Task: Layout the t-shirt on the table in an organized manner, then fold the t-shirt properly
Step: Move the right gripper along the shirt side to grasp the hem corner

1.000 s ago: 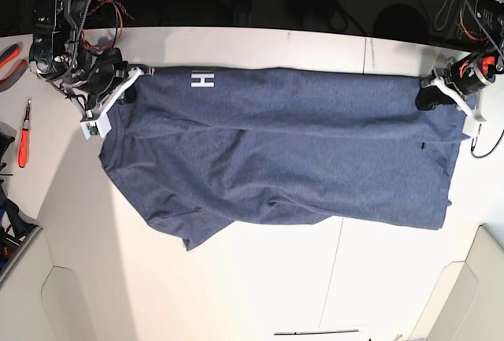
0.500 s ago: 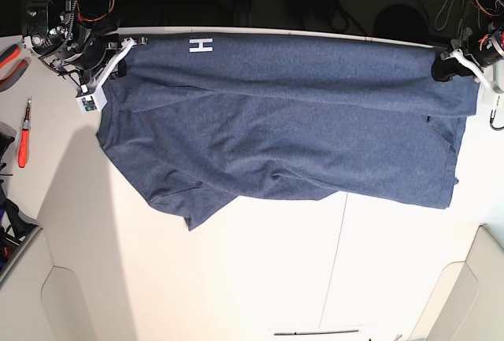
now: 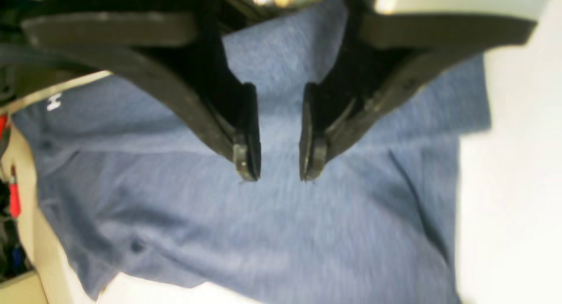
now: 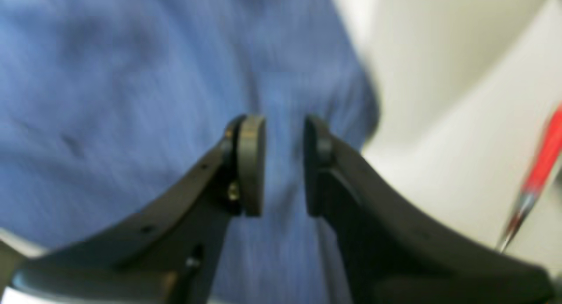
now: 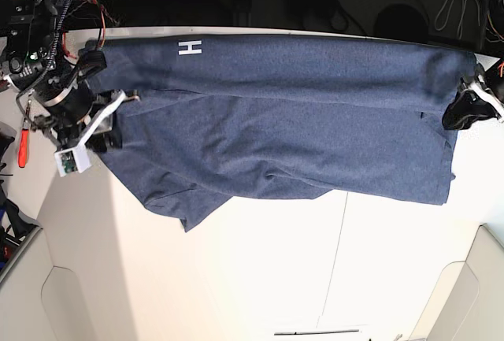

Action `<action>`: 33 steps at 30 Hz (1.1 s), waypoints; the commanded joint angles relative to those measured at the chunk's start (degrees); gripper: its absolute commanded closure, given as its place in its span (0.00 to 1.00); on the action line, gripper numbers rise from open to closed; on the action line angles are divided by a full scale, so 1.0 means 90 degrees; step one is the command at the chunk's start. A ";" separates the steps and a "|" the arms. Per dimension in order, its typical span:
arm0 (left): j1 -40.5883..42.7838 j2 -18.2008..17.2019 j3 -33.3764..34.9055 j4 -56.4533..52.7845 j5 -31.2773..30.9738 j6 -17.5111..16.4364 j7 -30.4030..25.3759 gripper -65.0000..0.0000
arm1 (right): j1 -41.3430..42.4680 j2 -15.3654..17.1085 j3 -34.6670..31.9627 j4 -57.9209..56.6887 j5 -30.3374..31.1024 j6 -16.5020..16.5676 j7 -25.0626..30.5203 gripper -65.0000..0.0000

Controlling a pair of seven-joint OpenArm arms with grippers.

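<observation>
With both your left gripper (image 3: 280, 176) and your right gripper (image 4: 284, 211) parted and empty above its ends, the t-shirt (image 5: 260, 136) lies spread between them on the table (image 5: 236, 278), seemingly partly folded, leaving smoothing and further folds.

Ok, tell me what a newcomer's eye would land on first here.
Probably the dark blue t-shirt, spread wide across the pale table, with a white letter H near its far edge. Next, the two black grippers: the right gripper and the left gripper, each open above one side of the shirt.
</observation>
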 commanded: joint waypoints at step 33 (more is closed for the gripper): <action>-0.0034 -0.0104 -0.0117 0.0308 0.0058 -0.0060 -0.0199 0.70 | 0.5200 -0.0357 0.0039 -0.8318 0.0044 0.1066 0.0925 0.55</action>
